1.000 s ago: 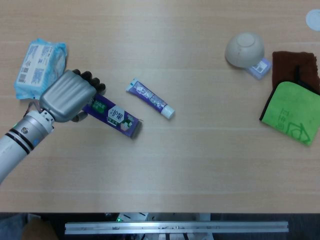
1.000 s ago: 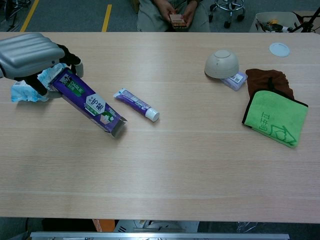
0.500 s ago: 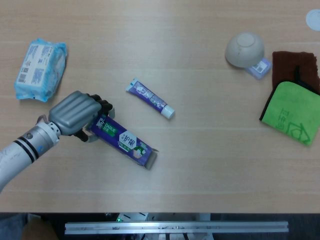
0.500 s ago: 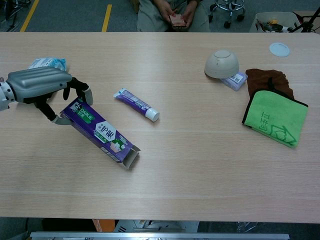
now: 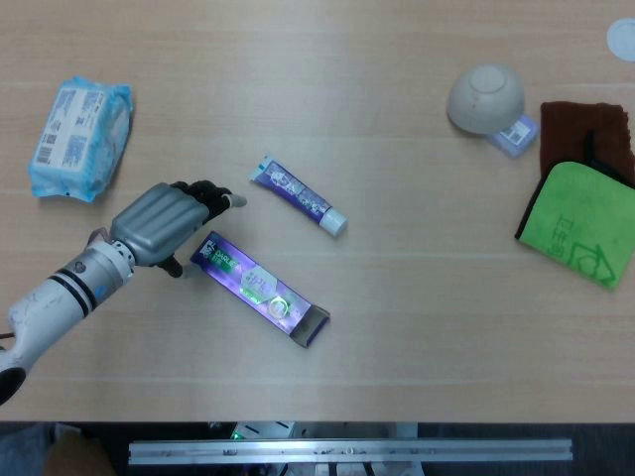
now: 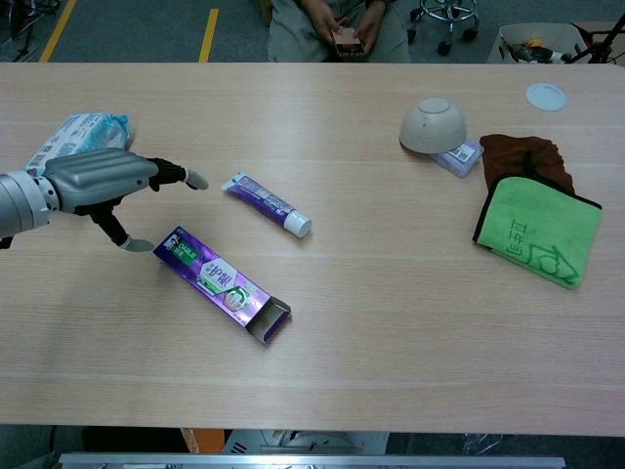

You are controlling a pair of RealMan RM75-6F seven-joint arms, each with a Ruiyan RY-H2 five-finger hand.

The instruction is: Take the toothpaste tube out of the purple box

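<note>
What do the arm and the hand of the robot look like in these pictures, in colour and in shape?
Only the left arm shows. It is a pale grey-white tube with dark rings near the wrist. The left hand has a ribbed, silver-grey metal back, black fingers and pale fingertips. No loose cables or lettering can be made out. The right arm and hand are out of view.

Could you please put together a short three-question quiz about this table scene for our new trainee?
1. True or false: the toothpaste tube lies outside the purple box.
2. What is the left hand holding?
A. the box
B. the tube
C. nothing
3. Fill in: the upside-down bowl leans on a small ___ box.

Key
1. true: the tube lies on the table, apart from the box.
2. C: its fingers are spread, off the box.
3. lilac
</note>
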